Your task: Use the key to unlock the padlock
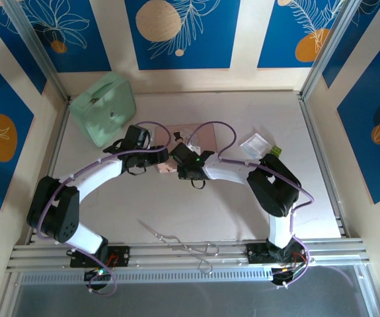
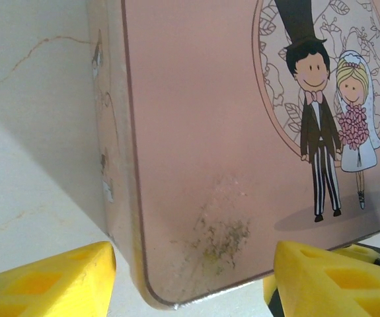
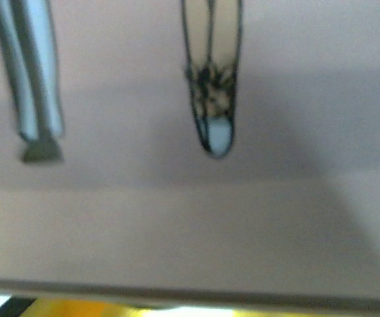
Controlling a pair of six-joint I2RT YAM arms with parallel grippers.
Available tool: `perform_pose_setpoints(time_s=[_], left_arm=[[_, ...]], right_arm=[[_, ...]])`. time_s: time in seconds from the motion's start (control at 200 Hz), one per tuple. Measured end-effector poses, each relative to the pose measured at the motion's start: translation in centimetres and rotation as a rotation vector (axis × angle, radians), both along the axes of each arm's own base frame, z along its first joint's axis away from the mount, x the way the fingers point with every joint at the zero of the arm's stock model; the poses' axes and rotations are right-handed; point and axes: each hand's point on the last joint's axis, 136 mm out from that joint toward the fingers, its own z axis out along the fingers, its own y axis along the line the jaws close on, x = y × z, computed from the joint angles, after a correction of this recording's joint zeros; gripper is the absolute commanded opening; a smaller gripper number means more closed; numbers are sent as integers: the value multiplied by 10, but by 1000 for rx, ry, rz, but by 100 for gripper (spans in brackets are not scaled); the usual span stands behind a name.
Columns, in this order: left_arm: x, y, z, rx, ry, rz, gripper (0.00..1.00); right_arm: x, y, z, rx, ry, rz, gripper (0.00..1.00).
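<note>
Near the bottom edge of the left wrist view, the left gripper (image 2: 190, 284) is keeping its jaws spread wide. One yellow fingertip (image 2: 51, 281) is sitting at lower left and the other at lower right, and the rounded corner of the pink picture tin (image 2: 196, 132) is lying between them. At the centre of the top view the right gripper (image 1: 183, 165) is facing it across the tin. Its own camera is giving only a blurred pink surface, so I cannot tell whether its jaws are apart or together.

Just above the two grippers, a pale grey speck with a bluish hint is resting by the tin's upper-left edge. It is looking like the padlock (image 1: 178, 140), though it is too small to be sure.

Judging by that, the padlock is going to handle as a hard, dense, smooth little block: not fragile, but slippery and apt to skid or spin under a key's push. Gripping across its flat body, leaving the shackle and keyhole free, is looking safest. I cannot pick out the key.

Around it, at the bottom centre of the top view, a long wire-like tool (image 1: 176, 239) is lying on the table (image 1: 176, 205), well apart from the work. The tin is crowding the padlock most. Right of centre, a white packet (image 1: 256, 144) is lying near the right arm, and at upper left a green case (image 1: 104, 109) is standing clear.
</note>
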Motion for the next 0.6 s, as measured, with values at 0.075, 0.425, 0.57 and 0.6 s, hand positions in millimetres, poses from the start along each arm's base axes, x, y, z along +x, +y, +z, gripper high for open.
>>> perform_pose_setpoints(time_s=[0.075, 0.425, 0.57, 0.6], left_arm=[[0, 0, 0, 1, 0, 0, 64], [-1, 0, -2, 5, 1, -5, 64], [-1, 0, -6, 10, 11, -5, 64], [-1, 0, -7, 11, 13, -5, 64]], right_arm=[[-11, -6, -9, 4, 3, 38, 48], [3, -11, 8, 80, -112, 144, 47], [14, -11, 10, 89, -146, 157, 44], [14, -10, 10, 88, -147, 162, 44]])
